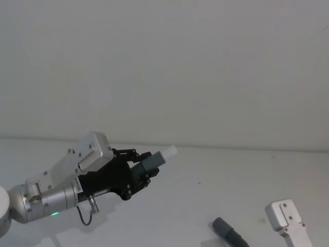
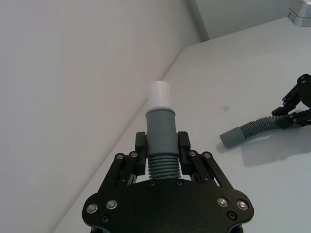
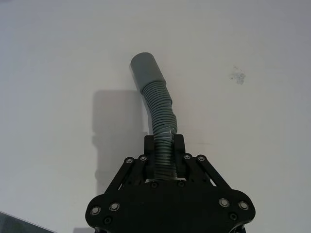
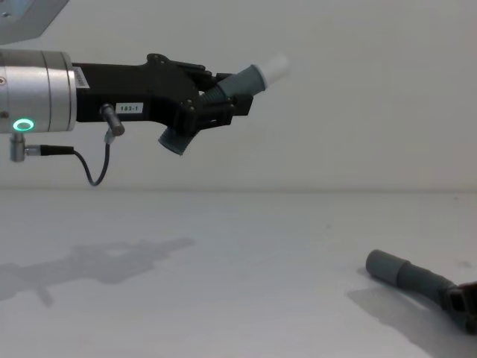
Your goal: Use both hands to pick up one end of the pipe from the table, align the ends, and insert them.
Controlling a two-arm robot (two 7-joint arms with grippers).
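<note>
chest view: both pipe pieces gripped, ends well apart

short hose piece (image 4: 242, 82) is up in the air, white tip (image 4: 274, 66) angled up and right, left hand (image 4: 218, 107) clamped on its smooth grey cuff. long hose piece (image 3: 160, 104) is low by the table (image 4: 223, 261) at right, grey cuff (image 4: 384, 265) pointing left, right hand (image 3: 164, 156) clamped on its corrugated section.

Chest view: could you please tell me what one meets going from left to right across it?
Silver wrist → left gripper, shut on the short hose piece → its white spigot tip → grey cuff of the long hose piece → right gripper, shut on that piece at the right edge.
</note>
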